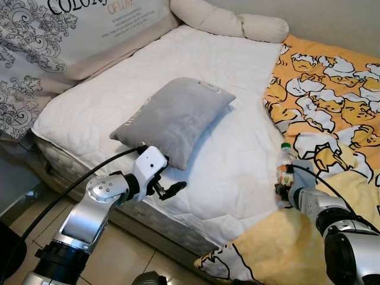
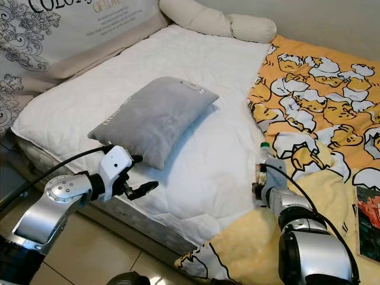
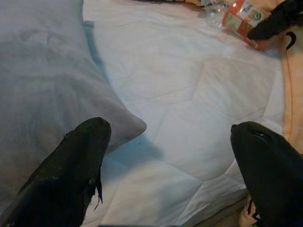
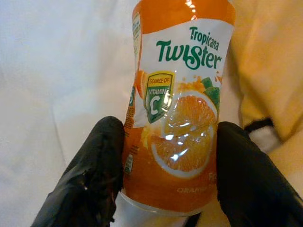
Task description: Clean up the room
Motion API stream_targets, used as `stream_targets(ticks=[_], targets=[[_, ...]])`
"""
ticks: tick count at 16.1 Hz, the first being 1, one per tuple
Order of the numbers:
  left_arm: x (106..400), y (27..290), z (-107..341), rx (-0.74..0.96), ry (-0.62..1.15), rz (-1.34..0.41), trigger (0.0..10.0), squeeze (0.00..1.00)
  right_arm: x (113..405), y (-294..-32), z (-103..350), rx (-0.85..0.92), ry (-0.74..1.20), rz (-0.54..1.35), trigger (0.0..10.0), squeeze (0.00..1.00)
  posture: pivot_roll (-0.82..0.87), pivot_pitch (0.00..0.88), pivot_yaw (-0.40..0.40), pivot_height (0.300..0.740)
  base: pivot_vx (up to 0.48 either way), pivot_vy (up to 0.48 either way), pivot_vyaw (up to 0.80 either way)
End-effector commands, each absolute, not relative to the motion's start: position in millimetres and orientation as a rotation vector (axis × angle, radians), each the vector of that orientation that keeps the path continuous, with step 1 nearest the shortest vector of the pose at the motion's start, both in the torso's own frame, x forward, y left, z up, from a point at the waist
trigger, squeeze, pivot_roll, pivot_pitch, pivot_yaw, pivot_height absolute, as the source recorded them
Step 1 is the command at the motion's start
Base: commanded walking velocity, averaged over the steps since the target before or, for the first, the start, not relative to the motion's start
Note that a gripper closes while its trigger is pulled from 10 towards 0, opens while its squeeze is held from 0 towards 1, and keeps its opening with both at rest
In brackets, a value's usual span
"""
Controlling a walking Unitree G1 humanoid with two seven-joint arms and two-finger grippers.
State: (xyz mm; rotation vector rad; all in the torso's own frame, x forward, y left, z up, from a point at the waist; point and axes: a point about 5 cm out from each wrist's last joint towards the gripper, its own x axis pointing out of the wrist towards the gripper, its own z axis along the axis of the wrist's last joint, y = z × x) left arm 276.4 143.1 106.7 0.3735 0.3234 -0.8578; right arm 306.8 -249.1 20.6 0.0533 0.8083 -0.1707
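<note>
The right gripper [image 4: 165, 175] pinches a Tropicana Twister orange juice bottle [image 4: 177, 104]; its two black fingers [image 4: 92, 175] press on both sides of the orange label. In the head views this bottle [image 1: 285, 166] lies on its side at the near right part of the bed, where the white quilted mattress cover [image 1: 196, 77] meets the yellow blanket with a cartoon print [image 1: 332, 101]. The bottle has a green cap, and its lower part is hidden behind the gripper and the silver forearm.

The left gripper [image 1: 168, 189] hovers just over the front edge of the bed, near the lower corner of a grey pillow [image 1: 172, 117]. Its jaws are spread wide and hold nothing. In the left wrist view one finger [image 3: 71, 175] is over the pillow's corner; I cannot tell if it touches it.

A long cream bolster [image 1: 228, 21] lies at the far end of the bed. On the robot's left a printed cushion with lettering [image 1: 65, 29] is cut off by the frame. The tiled floor [image 1: 119, 255] shows below.
</note>
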Motion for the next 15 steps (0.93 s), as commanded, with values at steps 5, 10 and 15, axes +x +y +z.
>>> stream_targets(ticks=[5,10,15], targets=[[254.5,146.6,103.1,0.347,0.333,-0.854,10.0,0.0,338.9,-228.3,98.2,0.083,0.241,-0.067,10.0,0.0,0.02,0.0,0.049,0.74,0.0,0.0,0.0],[261.0,153.0,109.5,0.34,0.249,-0.526,10.0,0.0,300.9,-158.0,101.1,0.065,0.148,0.153,10.0,0.0,0.03,0.0,0.043,0.74,0.0,0.0,0.48],[252.8,162.7,110.4,0.284,0.241,-0.39,10.0,0.0,281.2,-150.2,100.4,0.127,0.167,0.109,10.0,0.0,0.07,0.0,0.005,0.74,0.0,0.0,0.8]])
